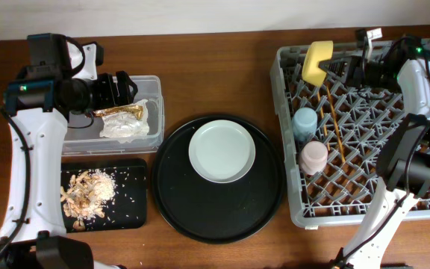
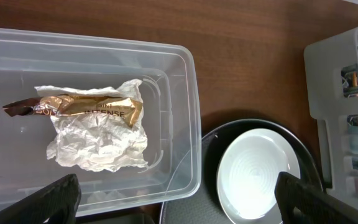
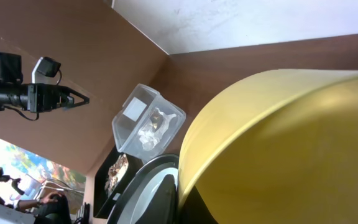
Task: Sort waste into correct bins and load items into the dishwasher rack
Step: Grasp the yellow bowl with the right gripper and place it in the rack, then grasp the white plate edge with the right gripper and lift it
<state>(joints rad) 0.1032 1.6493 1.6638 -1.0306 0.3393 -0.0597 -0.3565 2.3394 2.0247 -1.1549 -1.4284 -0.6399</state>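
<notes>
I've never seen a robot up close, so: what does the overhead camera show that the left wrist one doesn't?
Only overhead: food scraps in the small black tray, the yellow bowl and chopsticks at the rack. Only left wrist: lettering on the wrapper. Both: clear tub, napkin, wrapper, plate, part of the rack.

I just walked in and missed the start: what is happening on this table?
Two robot arms are clearing up. The right tool holds the yellow bowl on edge at the far corner of the dishwasher rack; the blue cup, pink cup and chopsticks are already in it. The left tool hangs open and empty over the clear tub, where the wrapper and napkin lie. The food scraps are in the small black tray. The plate waits on the round black tray.
</notes>
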